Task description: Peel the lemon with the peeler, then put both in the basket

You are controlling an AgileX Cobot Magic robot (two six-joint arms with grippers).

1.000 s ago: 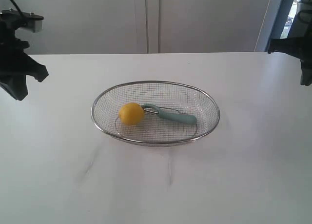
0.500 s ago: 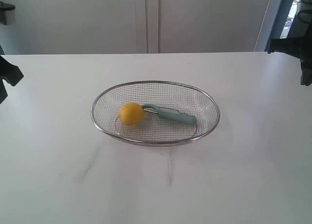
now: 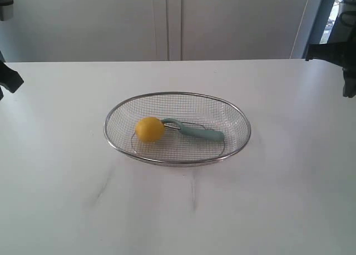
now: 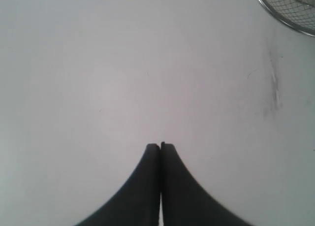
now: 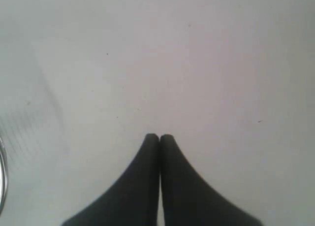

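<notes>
Since a second ago the left arm (image 3: 6, 80) has pulled back, so the exterior view now shows only a dark sliver of it at the left edge. Nothing else has shifted.

I count one lemon (image 3: 149, 129), yellow-orange and rounded on the side I can see. It lies in the left half of the one basket (image 3: 177, 93), a shallow oval of silver wire mesh with a thick rim. One peeler (image 3: 197, 132) lies in there too, its curved head right against the lemon and its pale teal handle pointing away to the right. The basket sits mid-counter (image 3: 267, 205).

Only the exterior view shows me the lemon and the peeler. The left wrist view catches just a corner of the basket's mesh (image 4: 290, 9), and the right wrist view a thin arc of its rim at the picture's edge.

The wrist views show the two grippers' jaws. The left gripper (image 4: 161, 145) has its fingers pressed together, holding nothing, over bare counter. The right gripper (image 5: 159, 137) is likewise closed and empty, and its arm (image 3: 345, 60) is at the far right.
</notes>
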